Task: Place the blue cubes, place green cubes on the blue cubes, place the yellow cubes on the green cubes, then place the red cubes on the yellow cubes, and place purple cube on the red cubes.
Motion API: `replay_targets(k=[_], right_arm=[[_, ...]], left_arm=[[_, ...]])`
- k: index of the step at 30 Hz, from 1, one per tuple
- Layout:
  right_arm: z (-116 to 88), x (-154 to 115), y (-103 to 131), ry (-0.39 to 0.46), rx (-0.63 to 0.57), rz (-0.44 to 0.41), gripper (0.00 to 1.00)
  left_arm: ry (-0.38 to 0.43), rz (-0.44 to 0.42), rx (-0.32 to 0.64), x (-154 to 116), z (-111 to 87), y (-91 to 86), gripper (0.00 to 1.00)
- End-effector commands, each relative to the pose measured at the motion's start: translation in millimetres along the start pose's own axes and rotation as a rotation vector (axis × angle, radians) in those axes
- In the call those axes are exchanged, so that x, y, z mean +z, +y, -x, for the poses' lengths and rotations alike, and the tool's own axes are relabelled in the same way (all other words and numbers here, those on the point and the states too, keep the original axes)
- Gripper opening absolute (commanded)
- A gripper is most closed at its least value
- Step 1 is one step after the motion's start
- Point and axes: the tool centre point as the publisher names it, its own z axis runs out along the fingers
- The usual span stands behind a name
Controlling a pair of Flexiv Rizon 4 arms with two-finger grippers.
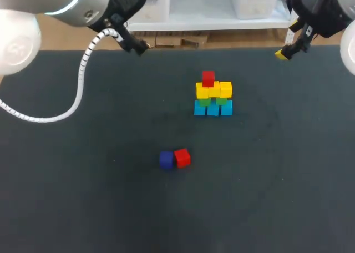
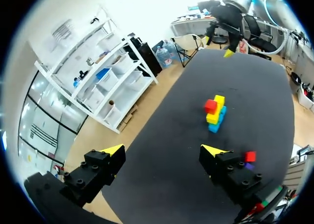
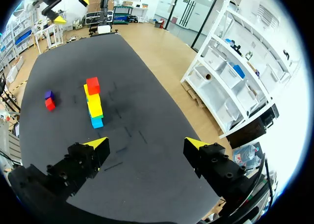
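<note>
Stacked right of centre in the head view: blue cubes as the base row, green cubes on them, yellow cubes above, and a top red cube crowning the pile. Left lying lower and further left, well apart from the pile: a purple cube touching a loose red cube on its right. All set on a dark desk. Held at the frame's upper left: left pincer, released and empty. Held at the upper right: right pincer, also released, grasping nothing.
</note>
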Motion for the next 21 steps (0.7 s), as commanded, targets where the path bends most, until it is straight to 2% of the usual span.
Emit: replay_targets(k=[1,7,14,21], right_arm=[[-0.3,-0.9,0.5,0.0,0.001,-0.001,1.0],[-0.3,-0.9,0.5,0.0,0.001,-0.001,1.0],[-0.3,-0.9,0.5,0.0,0.001,-0.001,1.0],[-0.3,-0.9,0.5,0.0,0.001,-0.001,1.0]], left_arm=[[-0.013,-0.004,-0.029,13.7,-9.8,21.0,1.0],[-0.03,0.023,-0.113,21.9,-30.0,43.4,1.0],[-0.047,0.03,-0.163,25.0,-47.4,53.5,1.0],[-0.059,0.042,-0.186,24.1,-54.3,60.4,1.0]])
